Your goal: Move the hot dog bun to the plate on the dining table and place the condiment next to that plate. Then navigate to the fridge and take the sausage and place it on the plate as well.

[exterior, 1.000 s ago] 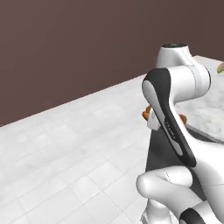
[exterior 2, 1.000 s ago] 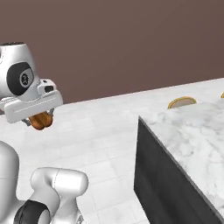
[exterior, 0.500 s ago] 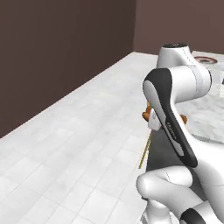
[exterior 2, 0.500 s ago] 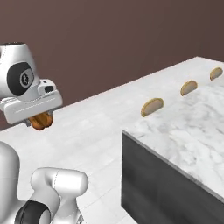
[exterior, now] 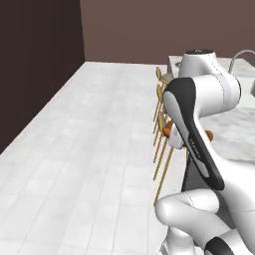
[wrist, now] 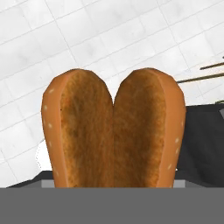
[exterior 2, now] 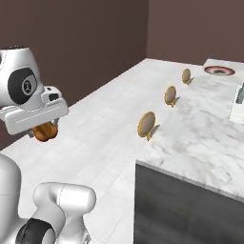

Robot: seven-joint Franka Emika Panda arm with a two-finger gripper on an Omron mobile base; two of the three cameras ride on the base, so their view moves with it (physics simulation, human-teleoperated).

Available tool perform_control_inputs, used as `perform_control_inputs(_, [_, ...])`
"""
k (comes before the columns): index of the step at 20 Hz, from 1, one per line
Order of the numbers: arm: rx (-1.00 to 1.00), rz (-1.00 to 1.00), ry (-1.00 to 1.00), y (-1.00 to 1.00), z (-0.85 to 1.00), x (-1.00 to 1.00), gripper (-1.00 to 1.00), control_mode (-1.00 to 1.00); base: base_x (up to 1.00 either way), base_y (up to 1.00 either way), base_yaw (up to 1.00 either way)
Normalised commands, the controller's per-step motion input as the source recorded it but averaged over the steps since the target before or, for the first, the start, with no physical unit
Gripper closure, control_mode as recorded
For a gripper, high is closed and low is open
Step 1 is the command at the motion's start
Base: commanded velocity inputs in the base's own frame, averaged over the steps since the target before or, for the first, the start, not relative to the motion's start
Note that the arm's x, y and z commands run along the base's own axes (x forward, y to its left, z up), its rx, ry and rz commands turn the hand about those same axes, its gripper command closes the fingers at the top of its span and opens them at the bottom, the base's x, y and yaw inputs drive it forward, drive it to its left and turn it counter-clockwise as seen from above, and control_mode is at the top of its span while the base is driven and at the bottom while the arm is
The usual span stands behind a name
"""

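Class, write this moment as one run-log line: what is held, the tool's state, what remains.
held: split brown sesame hot dog bun | tool: shut on bun, above white tiled floor | left: bun to plate

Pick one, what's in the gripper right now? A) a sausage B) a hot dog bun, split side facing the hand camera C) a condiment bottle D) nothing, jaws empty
B: the hand view shows the hot dog bun with its two toasted halves open toward the camera, and the right base view shows it hanging from the gripper above the white tiled floor.
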Motion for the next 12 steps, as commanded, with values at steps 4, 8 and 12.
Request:
perform_control_inputs(4, [0.0, 0.0, 0.0, 0.0, 0.0, 0.0, 1.0, 1.0, 0.8, 0.84, -0.55])
perform_control_inputs(8, [0.0, 0.0, 0.0, 0.0, 0.0, 0.0, 1.0, 1.0, 0.8, 0.85, -0.54])
perform_control_inputs(12, [0.0, 0.0, 0.0, 0.0, 0.0, 0.0, 1.0, 1.0, 0.82, 0.9, -0.51])
